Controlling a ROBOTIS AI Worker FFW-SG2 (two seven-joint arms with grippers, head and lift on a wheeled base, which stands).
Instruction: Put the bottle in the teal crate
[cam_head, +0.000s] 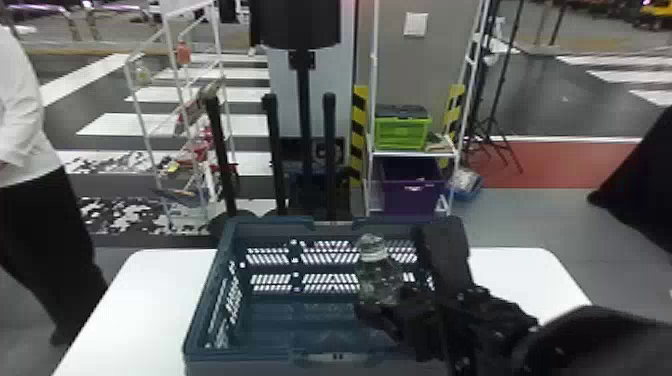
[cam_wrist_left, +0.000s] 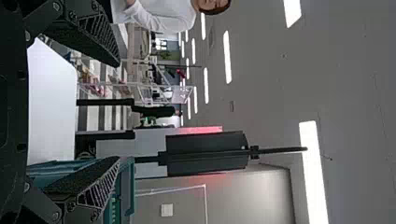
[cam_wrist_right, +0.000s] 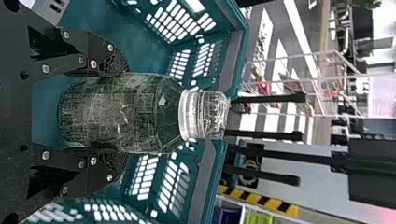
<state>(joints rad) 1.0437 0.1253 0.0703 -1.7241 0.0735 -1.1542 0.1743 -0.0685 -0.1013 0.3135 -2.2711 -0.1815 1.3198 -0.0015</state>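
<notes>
Head view: bottle (cam_head: 376, 274) held upright over the crate's (cam_head: 245, 354) floor, set-down due

The bottle is gripped around its body by the right gripper (cam_wrist_right: 122, 114), one finger pressed to either side, and it is held within the span of the crate's walls, nearer the right wall. Whether the floor is touched by its base cannot be told. The step in hand is judged to be the lowering and release. The bottle is best brought straight down, with its base kept level, until its weight is taken by the floor; only then should the fingers be parted, slowly and evenly, so that it is not tipped. Clearance from the right wall should be kept as the fingers are spread, and the gripper is best lifted straight up afterwards. Thin, clear plastic is suspected, so a light squeeze is advised.

The cap (cam_wrist_right: 205, 114) is pointed upward and the base downward. The long axis is close to vertical, with the cap end tilted slightly to the left in the head view.

The crate is rested on the table (cam_head: 140, 300), its top open. The left gripper (cam_wrist_left: 116, 112) is parked by the table and crate, its fingers set wide with nothing held between them.
</notes>
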